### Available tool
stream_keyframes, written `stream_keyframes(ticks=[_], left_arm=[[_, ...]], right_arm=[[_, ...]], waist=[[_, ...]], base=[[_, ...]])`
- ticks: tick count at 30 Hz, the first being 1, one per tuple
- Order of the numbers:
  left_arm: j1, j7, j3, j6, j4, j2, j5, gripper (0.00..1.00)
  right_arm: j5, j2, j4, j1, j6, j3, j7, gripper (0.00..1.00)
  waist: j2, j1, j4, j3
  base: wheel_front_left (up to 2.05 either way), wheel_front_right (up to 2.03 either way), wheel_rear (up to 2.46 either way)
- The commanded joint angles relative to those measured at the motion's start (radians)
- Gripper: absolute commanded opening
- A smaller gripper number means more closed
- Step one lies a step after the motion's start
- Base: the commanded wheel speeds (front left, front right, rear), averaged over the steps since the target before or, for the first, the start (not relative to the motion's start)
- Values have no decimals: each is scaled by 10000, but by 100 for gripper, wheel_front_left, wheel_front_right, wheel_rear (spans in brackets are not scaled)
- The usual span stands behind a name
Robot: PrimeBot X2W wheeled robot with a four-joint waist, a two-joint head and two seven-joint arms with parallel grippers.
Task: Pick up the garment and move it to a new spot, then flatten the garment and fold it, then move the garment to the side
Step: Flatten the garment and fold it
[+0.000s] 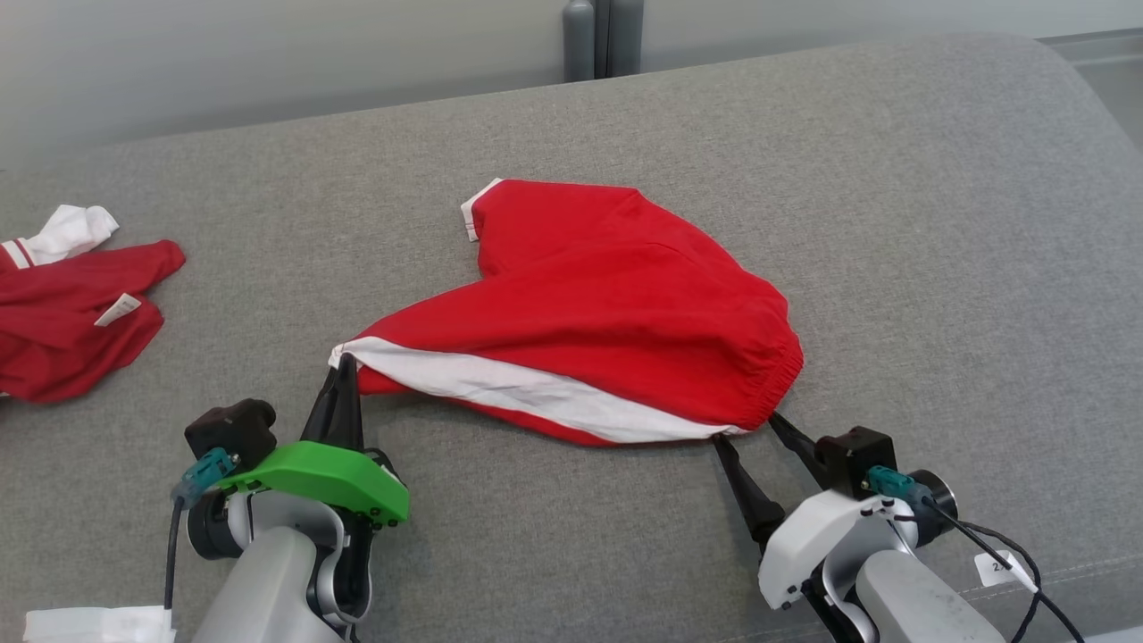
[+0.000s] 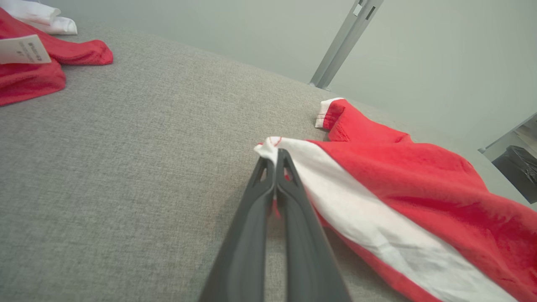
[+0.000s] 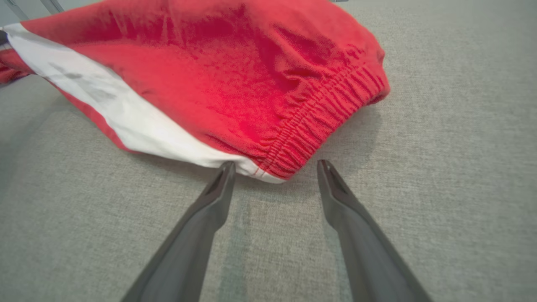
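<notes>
The garment (image 1: 607,313) is a pair of red shorts with a white side stripe, lying rumpled on the grey cushioned surface (image 1: 938,223). My left gripper (image 1: 344,362) is shut on the white-striped hem corner of the garment (image 2: 377,188), its two dark fingers (image 2: 268,209) pressed together on the cloth. At the elastic waistband corner (image 3: 310,130), my right gripper (image 1: 746,429) stands open, one fingertip (image 3: 226,172) touching the garment's edge and the other just clear of it, nothing held between them.
A second red and white piece of clothing (image 1: 71,304) with a white label lies at the left edge of the surface. A grey post (image 1: 603,36) stands behind the far edge. Bare grey surface stretches to the right and front.
</notes>
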Motion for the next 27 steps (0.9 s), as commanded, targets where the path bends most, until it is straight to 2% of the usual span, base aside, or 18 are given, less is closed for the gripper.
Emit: stream_keyframes(ticks=[1, 6, 7, 9, 14, 15, 21, 27], left_arm=[[142, -31, 23, 0, -30, -26, 83, 0], [90, -32, -4, -27, -12, -67, 183, 0], [89, -32, 10, -27, -9, -70, 191, 0], [97, -32, 39, -19, -6, -74, 216, 0], [157, -32, 130, -12, -31, -62, 241, 0], [164, -32, 146, -14, -41, -61, 248, 0], [235, -33, 293, -44, -158, -53, 346, 0], [469, -33, 641, -172, -666, -48, 595, 0]], right_arm=[[58, -6, 186, -235, 1, 173, -32, 100], [275, 14, 449, -564, 1, 530, -32, 98], [338, 14, 451, -576, 1, 580, -32, 84], [410, 14, 417, -575, 1, 682, -32, 48], [688, -49, 308, -540, 1, 932, -32, 18], [772, -53, 300, -543, 1, 976, -32, 1], [1096, -129, -234, -523, 1, 956, -32, 0], [1341, -530, -1791, -189, 1, 562, -32, 0]], waist=[[0, 0, 93, 81], [0, 0, 211, 151], [0, 0, 219, 152], [0, 0, 224, 150], [0, 0, 176, 145], [0, 0, 163, 149], [0, 0, 99, 116], [0, 0, -46, -176]], base=[[0, 0, 0], [0, 0, 0], [0, 0, 0], [0, 0, 0], [0, 0, 0], [0, 0, 0], [0, 0, 0], [0, 0, 0]])
